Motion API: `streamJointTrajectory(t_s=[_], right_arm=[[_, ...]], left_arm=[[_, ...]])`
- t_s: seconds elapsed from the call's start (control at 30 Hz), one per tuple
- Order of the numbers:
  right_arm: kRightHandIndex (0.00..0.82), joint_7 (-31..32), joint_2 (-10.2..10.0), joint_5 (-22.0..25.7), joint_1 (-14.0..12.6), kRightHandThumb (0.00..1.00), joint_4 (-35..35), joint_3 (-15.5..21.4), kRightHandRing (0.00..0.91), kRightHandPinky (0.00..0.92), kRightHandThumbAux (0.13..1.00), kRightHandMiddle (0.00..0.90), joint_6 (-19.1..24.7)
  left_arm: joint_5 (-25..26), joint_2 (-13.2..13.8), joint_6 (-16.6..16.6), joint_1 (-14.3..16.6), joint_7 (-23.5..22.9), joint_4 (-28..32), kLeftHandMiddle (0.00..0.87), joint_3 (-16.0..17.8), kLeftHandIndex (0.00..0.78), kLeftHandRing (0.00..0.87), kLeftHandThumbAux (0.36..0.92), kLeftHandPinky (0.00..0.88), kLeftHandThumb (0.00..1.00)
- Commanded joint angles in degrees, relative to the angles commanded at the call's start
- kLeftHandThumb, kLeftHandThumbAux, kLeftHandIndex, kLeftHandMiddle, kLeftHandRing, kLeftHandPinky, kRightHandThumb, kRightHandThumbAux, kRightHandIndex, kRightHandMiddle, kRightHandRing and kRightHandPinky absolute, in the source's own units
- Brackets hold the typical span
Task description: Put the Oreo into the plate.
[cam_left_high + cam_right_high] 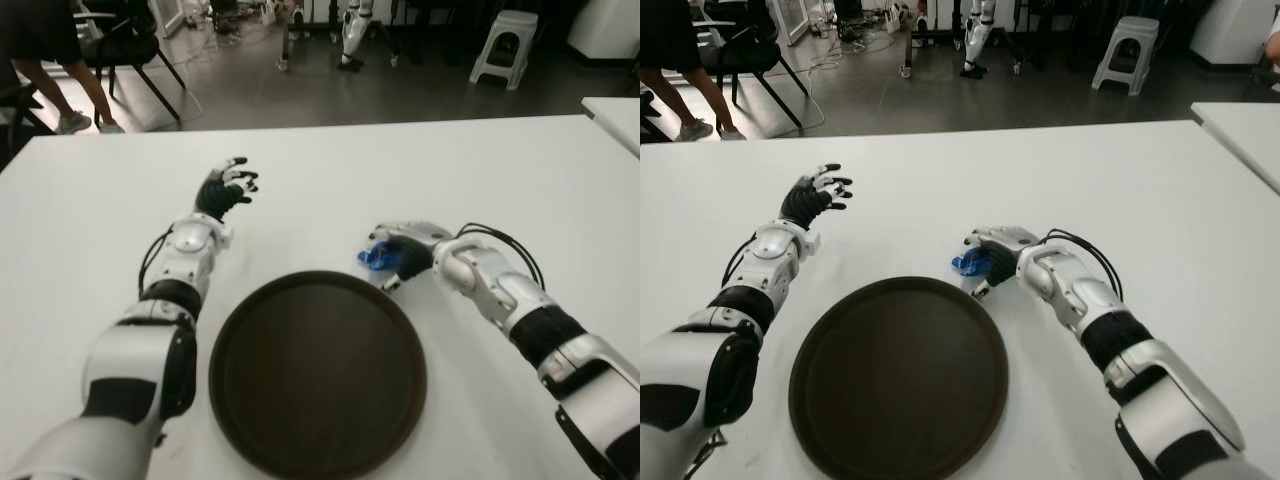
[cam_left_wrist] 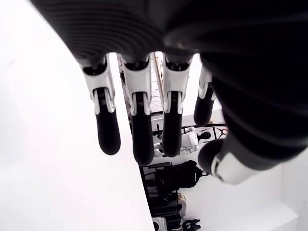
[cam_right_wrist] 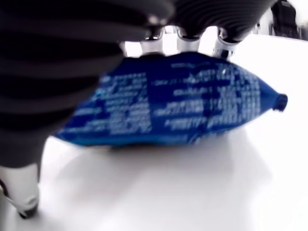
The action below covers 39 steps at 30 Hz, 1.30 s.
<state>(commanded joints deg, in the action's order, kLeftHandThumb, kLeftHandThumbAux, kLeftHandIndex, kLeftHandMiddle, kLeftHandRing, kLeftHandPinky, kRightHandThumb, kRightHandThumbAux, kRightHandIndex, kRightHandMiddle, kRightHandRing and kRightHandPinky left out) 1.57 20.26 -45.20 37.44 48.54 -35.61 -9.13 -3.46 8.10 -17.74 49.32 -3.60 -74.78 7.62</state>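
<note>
The Oreo is a small blue packet (image 1: 373, 258) on the white table (image 1: 450, 170), just off the far right rim of the dark round plate (image 1: 320, 385). My right hand (image 1: 402, 252) covers it from the right. In the right wrist view its fingers (image 3: 185, 43) curl over the top of the packet (image 3: 173, 103), with the thumb below at the side, and the packet sits low over the table. My left hand (image 1: 228, 188) shows to the far left of the plate with spread fingers (image 2: 139, 130) that hold nothing.
Past the table's far edge are a black chair (image 1: 125, 45), a person's legs (image 1: 70, 95) and a white stool (image 1: 505, 45). A second white table (image 1: 615, 115) shows at the right edge.
</note>
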Motion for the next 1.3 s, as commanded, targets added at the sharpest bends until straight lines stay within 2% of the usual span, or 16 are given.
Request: streamJointTrajectory(t_s=[0.1, 0.13, 0.17, 0.2, 0.3, 0.37, 0.7, 1.3], right_arm=[[0.415, -2.5, -0.3, 0.0, 0.2, 0.074, 1.0, -0.3, 0.46, 0.537, 0.792, 0.433, -0.4], [0.418, -3.4, -0.4, 0.0, 0.2, 0.195, 1.3, -0.4, 0.495, 0.561, 0.779, 0.47, -0.4], [0.422, -4.8, -0.4, -0.2, 0.1, 0.37, 1.6, -0.5, 0.546, 0.596, 0.761, 0.523, -0.3], [0.426, -5.7, -0.5, -0.3, 0.0, 0.485, 1.8, -0.5, 0.592, 0.623, 0.748, 0.577, -0.3], [0.43, -8.0, -0.6, -0.3, -0.2, 0.623, 2.2, -0.5, 0.659, 0.662, 0.732, 0.654, -0.5], [0.432, -9.2, -0.6, 0.0, -0.4, 0.657, 2.5, -0.4, 0.683, 0.679, 0.728, 0.682, -1.0], [0.434, -11.3, -0.5, 1.1, -1.1, 0.694, 2.3, 0.4, 0.74, 0.731, 0.726, 0.744, -3.0], [0.431, -13.2, 0.0, -0.2, -1.0, 0.691, 2.7, -0.3, 0.732, 0.726, 0.729, 0.726, -4.7]], left_arm=[[0.0, 0.0, -0.1, 0.0, -0.1, 0.0, 0.305, 0.0, 0.186, 0.324, 0.66, 0.354, 0.099], [0.0, 0.0, -0.1, 0.0, -0.1, 0.0, 0.305, 0.0, 0.186, 0.324, 0.659, 0.352, 0.101], [0.0, 0.1, -0.1, -0.1, -0.2, 0.0, 0.306, 0.0, 0.187, 0.325, 0.658, 0.351, 0.103], [0.0, 0.1, -0.1, -0.1, -0.3, 0.0, 0.307, 0.0, 0.187, 0.324, 0.657, 0.349, 0.106], [0.0, 0.2, -0.1, -0.1, -0.4, 0.1, 0.307, 0.1, 0.186, 0.323, 0.651, 0.348, 0.109], [0.0, 0.2, -0.1, -0.2, -0.5, 0.1, 0.309, 0.1, 0.186, 0.324, 0.651, 0.351, 0.11], [0.0, 0.3, 0.1, -0.2, -0.6, 0.1, 0.315, 0.1, 0.181, 0.335, 0.655, 0.365, 0.12], [0.3, 0.1, -0.1, -0.3, -0.8, 0.3, 0.321, 0.3, 0.181, 0.351, 0.663, 0.378, 0.142]])
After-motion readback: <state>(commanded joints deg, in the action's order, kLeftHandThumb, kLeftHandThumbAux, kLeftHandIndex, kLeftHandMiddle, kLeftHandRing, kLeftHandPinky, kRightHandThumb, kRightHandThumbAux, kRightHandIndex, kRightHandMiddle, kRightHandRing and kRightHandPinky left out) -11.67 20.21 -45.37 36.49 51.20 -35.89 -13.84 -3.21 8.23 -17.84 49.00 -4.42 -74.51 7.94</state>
